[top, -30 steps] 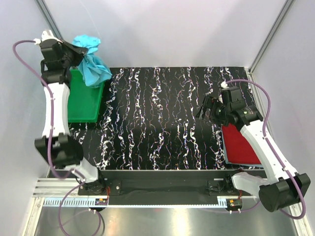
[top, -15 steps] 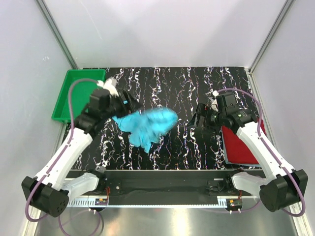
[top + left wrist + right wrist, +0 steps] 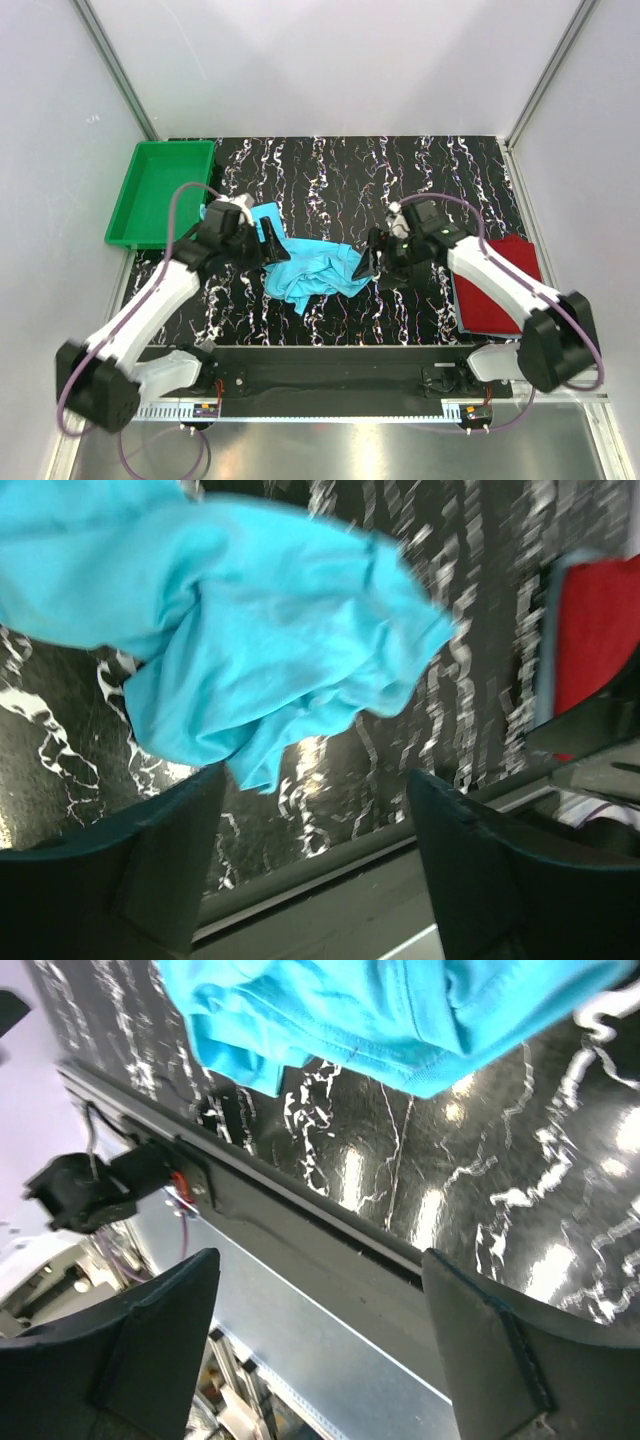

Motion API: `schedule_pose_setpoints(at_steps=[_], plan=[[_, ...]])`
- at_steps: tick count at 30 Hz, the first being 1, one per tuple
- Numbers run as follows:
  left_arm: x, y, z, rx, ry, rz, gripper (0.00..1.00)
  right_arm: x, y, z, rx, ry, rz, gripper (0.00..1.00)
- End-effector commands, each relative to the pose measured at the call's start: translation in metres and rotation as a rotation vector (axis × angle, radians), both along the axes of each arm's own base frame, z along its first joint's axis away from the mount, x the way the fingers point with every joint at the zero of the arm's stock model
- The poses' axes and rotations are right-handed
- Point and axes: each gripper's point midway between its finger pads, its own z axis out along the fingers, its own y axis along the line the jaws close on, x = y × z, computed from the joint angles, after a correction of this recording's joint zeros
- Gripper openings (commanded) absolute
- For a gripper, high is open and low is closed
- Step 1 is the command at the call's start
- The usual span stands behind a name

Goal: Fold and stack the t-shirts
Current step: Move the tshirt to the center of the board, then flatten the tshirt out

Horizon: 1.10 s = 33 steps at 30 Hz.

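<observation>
1. A black table with white marbled streaks [image 3: 430,180] filled the floor of a pale-walled enclosure, seen from above.
2. A green plastic tray [image 3: 160,195] sat at the table's far left corner, close to the left arm.
3. A turquoise t-shirt [image 3: 312,268] lay crumpled in a loose heap near the middle of the table, towards the front edge and between the two grippers.
4. A dark red t-shirt [image 3: 497,288], folded into a flat rectangle, lay at the table's right edge. From above, the right arm's white forearm crossed over it diagonally, from far left to near right.
5. The left arm rose from its base at the near left and slanted inward. The left gripper [image 3: 268,245] hung over the heap's left end with its fingers spread wide. In the left wrist view, the cloth lay just past the fingertips, and table showed between them.
6. The right arm bent from the near right across to the centre. The right gripper [image 3: 366,264] sat at the heap's right end, also spread wide. In the right wrist view, a hem of the turquoise shirt lay beyond the fingertips, above the table's dark front rail [image 3: 300,1220].
</observation>
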Motion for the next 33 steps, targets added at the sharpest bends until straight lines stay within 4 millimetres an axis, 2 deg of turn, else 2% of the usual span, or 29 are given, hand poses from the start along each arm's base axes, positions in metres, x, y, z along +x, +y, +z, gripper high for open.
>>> schedule_pose_setpoints(at_steps=[1, 2, 3, 4, 5, 7, 9, 12, 13, 15, 16, 21, 28, 29, 31, 33], plan=[[-0.005, -0.016, -0.035, 0.002, 0.116, -0.122, 0.69, 0.015, 0.028, -0.002, 0.025, -0.058, 0.051, 0.88], [-0.008, -0.02, -0.04, -0.01, 0.14, -0.152, 0.62, 0.022, 0.033, -0.009, 0.011, -0.056, 0.058, 0.83], [-0.012, -0.022, -0.053, -0.006, 0.171, -0.179, 0.59, 0.027, 0.037, -0.014, -0.002, -0.066, 0.064, 0.8], [-0.011, -0.025, -0.057, -0.019, 0.168, -0.193, 0.59, 0.031, 0.039, -0.027, -0.025, -0.038, 0.07, 0.78], [-0.013, -0.027, -0.062, -0.024, 0.179, -0.199, 0.59, 0.038, 0.042, -0.028, -0.029, -0.053, 0.085, 0.72], [-0.021, -0.027, -0.08, -0.024, 0.221, -0.196, 0.66, 0.044, 0.044, -0.041, -0.058, -0.039, 0.104, 0.67], [-0.028, -0.027, -0.092, -0.011, 0.252, -0.2, 0.71, 0.054, 0.043, -0.045, -0.091, -0.08, 0.115, 0.65], [-0.034, -0.031, -0.105, 0.011, 0.276, -0.212, 0.72, 0.066, 0.042, -0.052, -0.134, -0.112, 0.141, 0.59], [-0.033, -0.033, -0.108, 0.012, 0.277, -0.214, 0.71, 0.069, 0.042, -0.06, -0.147, -0.108, 0.157, 0.59], [-0.037, -0.036, -0.115, 0.022, 0.301, -0.221, 0.69, 0.075, 0.047, -0.06, -0.144, -0.12, 0.175, 0.6], [-0.036, -0.038, -0.117, 0.027, 0.3, -0.223, 0.68, 0.076, 0.048, -0.069, -0.156, -0.105, 0.184, 0.6], [-0.036, -0.037, -0.131, 0.066, 0.325, -0.205, 0.59, 0.087, 0.054, -0.077, -0.173, -0.114, 0.205, 0.64], [-0.032, -0.038, -0.137, 0.089, 0.348, -0.211, 0.37, 0.101, 0.066, -0.088, -0.186, -0.108, 0.207, 0.59], [-0.032, -0.037, -0.137, 0.091, 0.348, -0.211, 0.29, 0.102, 0.067, -0.088, -0.184, -0.104, 0.208, 0.58], [-0.031, -0.036, -0.136, 0.099, 0.341, -0.21, 0.22, 0.105, 0.073, -0.087, -0.175, -0.106, 0.21, 0.54], [-0.03, -0.034, -0.13, 0.111, 0.333, -0.211, 0.06, 0.105, 0.077, -0.088, -0.168, -0.097, 0.208, 0.48]])
